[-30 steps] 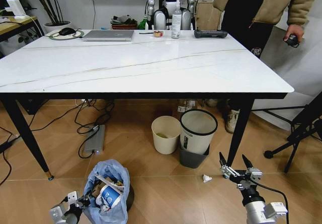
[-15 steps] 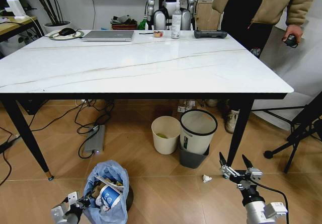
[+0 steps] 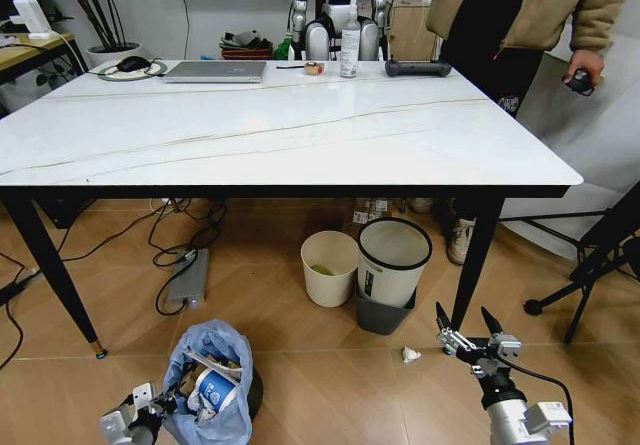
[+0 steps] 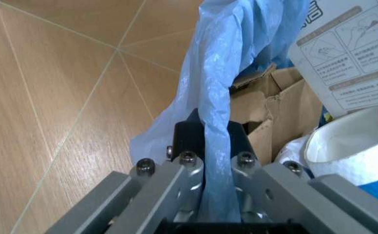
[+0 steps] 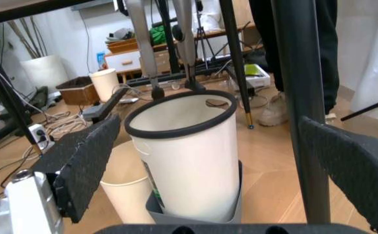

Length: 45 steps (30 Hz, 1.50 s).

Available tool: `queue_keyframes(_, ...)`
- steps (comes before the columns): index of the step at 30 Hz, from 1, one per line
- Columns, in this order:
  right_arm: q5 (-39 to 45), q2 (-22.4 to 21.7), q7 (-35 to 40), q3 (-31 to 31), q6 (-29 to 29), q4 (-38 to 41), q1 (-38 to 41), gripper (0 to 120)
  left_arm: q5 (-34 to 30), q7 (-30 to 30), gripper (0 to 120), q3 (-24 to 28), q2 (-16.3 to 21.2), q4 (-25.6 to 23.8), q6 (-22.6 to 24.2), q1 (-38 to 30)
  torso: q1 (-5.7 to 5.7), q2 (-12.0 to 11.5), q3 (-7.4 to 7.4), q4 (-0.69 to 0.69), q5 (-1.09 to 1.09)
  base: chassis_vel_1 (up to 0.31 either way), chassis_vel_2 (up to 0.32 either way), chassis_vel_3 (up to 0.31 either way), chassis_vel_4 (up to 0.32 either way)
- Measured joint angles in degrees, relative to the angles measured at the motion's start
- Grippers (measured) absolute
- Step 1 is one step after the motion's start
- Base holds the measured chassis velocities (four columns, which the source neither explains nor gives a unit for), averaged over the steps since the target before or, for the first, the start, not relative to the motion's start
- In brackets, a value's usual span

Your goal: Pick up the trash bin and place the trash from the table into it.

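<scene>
The trash bin (image 3: 212, 377), lined with a crinkled light-blue bag, stands on the floor at the lower left, in front of the table (image 3: 300, 135). It holds trash: a blue paper cup (image 3: 214, 392), cardboard (image 4: 276, 112) and a printed white box (image 4: 348, 53). My left gripper (image 3: 150, 412) is shut on the bin's bag-covered rim (image 4: 216, 146). One crumpled white tissue (image 3: 410, 354) lies on the floor by the table's front right leg. My right gripper (image 3: 466, 327) hangs open low at the right, nothing between its fingers (image 5: 85, 165).
Under the table stand a cream round bin (image 3: 329, 266) and a white bin with a black rim (image 3: 392, 265). Cables and a power strip (image 3: 188, 276) lie on the floor at the left. A laptop (image 3: 215, 70), a bottle (image 3: 350, 49) and a controller (image 3: 418, 67) sit at the far edge. A person stands at the far right.
The blue-lined bin and my left gripper have shifted slightly lower in the head view. The right arm has not moved.
</scene>
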Motion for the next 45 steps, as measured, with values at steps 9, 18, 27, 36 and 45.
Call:
queue_keyframes(9,0.0,0.0,0.0,0.0,0.0,0.0,0.0,100,-0.2,0.2,20,-0.1,0.0,-0.9,0.0,0.3,0.03,0.1,0.04,0.0,0.0,0.0,0.0,0.0,0.0)
queue_keyframes(18,0.0,0.0,0.0,0.0,0.0,0.0,0.0,100,-0.2,0.3,50,-0.2,-0.1,-1.1,-0.4,0.5,0.04,0.1,0.06,0.0,0.0,0.0,0.0,0.0,0.0)
queue_keyframes(27,0.0,0.0,0.0,0.0,0.0,0.0,0.0,100,-0.7,1.3,86,-1.4,0.6,-4.8,-2.2,3.2,0.04,0.1,0.08,0.0,-0.01,0.0,0.0,0.0,0.0)
queue_keyframes(36,0.0,0.0,0.0,0.0,0.0,0.0,0.0,100,7.9,10.9,100,-7.7,1.8,-25.1,-20.2,16.9,0.05,0.1,0.09,0.01,0.0,0.0,0.0,0.0,0.0)
queue_keyframes(45,0.0,0.0,0.0,0.0,0.0,0.0,0.0,100,10.5,13.2,100,-10.3,1.0,-33.1,-24.6,20.6,0.05,0.2,0.1,0.0,0.01,0.0,0.0,0.0,0.0)
